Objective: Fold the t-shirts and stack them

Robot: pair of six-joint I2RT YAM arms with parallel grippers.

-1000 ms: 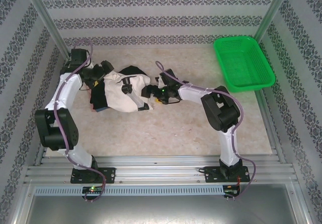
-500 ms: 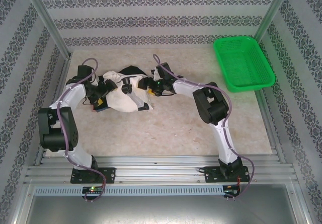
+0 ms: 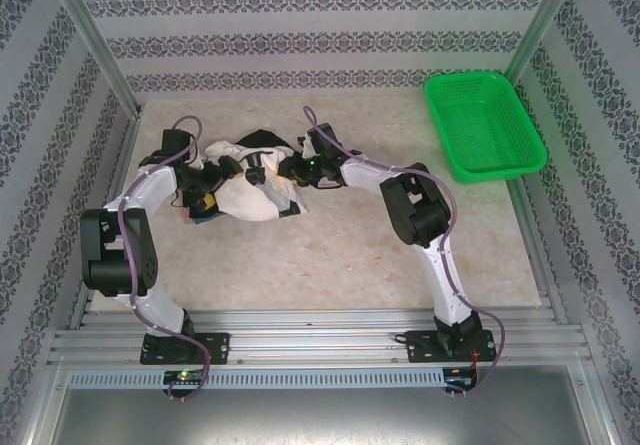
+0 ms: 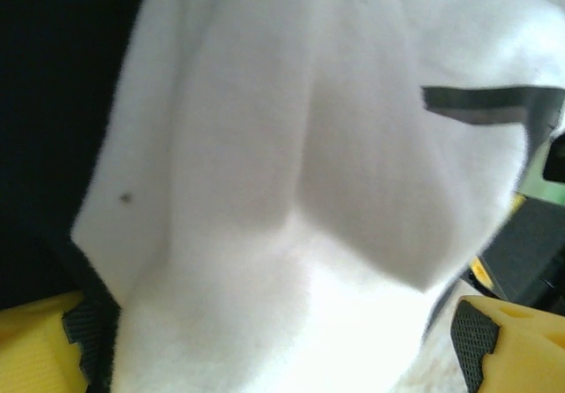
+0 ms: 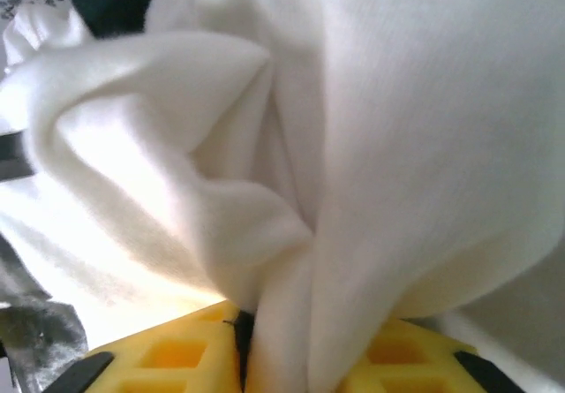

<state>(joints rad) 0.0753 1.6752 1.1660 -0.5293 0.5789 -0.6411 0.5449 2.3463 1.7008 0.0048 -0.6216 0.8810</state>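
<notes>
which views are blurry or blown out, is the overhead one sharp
Left wrist: the cream shirt is soft, close to the lens, blown out toward the bottom; the black shirt is a featureless dark patch. Right wrist: cream folds blurred, glare lower left. Top external: sharp, evenly lit, faint shadows on the table.

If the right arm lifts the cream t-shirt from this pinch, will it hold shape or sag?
Probably sag: the cream t-shirt bunches in soft folds where the right gripper pinches it, so it should drape. It looks thin, likely light. It lies tangled with the black t-shirt, so lifting may drag that along.
</notes>
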